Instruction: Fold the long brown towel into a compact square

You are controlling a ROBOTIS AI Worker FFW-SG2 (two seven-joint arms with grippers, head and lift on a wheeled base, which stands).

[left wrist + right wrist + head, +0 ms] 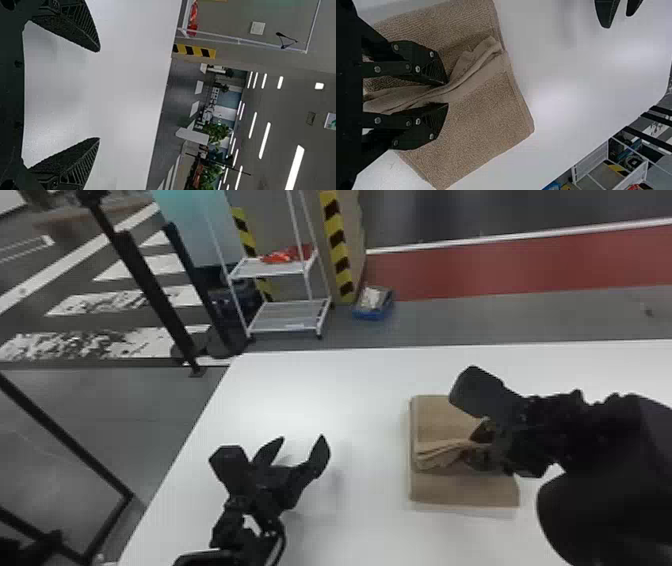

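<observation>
Towel (462,490), beyond it box (370,315) with pale contents (371,297)

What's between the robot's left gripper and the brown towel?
In the head view, only bare white table lies between the left gripper and the brown towel.

Towel (470,126) is brown cloth with rough pile and a smoother band, table (320,390) smooth with soft gloss, left gripper (302,438) and right gripper (477,445) matt black, 2 ribbed fingers each.
</observation>
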